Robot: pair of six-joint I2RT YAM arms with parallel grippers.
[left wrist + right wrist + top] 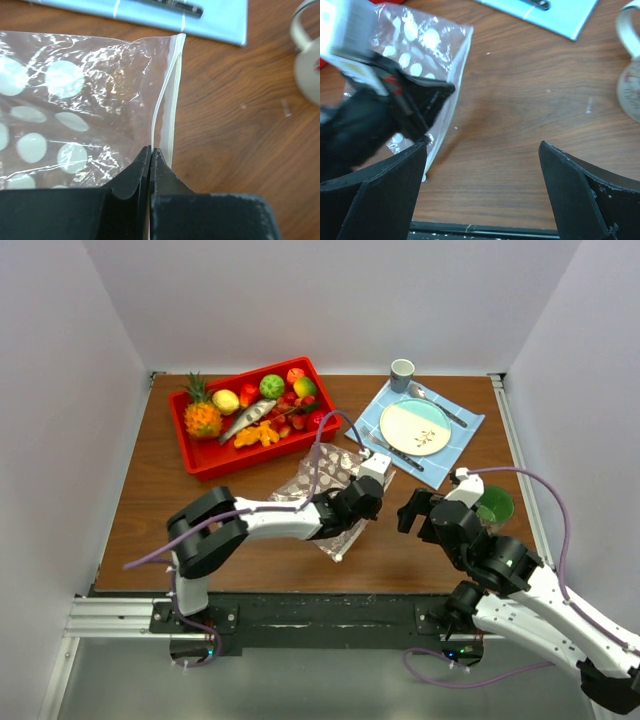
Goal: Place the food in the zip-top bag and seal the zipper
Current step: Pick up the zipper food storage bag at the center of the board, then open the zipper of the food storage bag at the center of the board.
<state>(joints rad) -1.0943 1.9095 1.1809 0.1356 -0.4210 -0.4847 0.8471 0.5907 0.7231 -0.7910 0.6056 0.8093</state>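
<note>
Brown wooden tabletop (pixel 160 530) fills a white-walled booth, with both arms reaching in from the near edge. At the far left sits a red tray (pixel 230 464) that holds the toy fruit (pixel 272 387): round green, yellow and red pieces, strawberries, a pineapple and a fish-shaped piece among them. None of the fruit lies outside the tray.

Just in front of the tray's right corner, the clear dotted bag (pixel 335 470) is crumpled, its zipper edge held up off the wood, partly under the left arm. The left tool (pixel 151 150) is clenched on the zipper (pixel 172 100). In its own wrist view the two dark fingers meet with no gap, and the white ridged strip runs straight into the pinch (the strip itself looks slightly parted further along). The rest of the bag spreads away to the left of that grip.

The right tool (pixel 482 145) hangs released, its fingers spread wide over bare wood and grasping nothing. It is near the bag's edge but apart from it, facing the left tool across a short gap.

At the far right a blue placemat (pixel 460 430) carries a plate (pixel 415 427), with a mug (pixel 402 372) beyond it. A green cup (pixel 495 505) stands beside the right arm.
</note>
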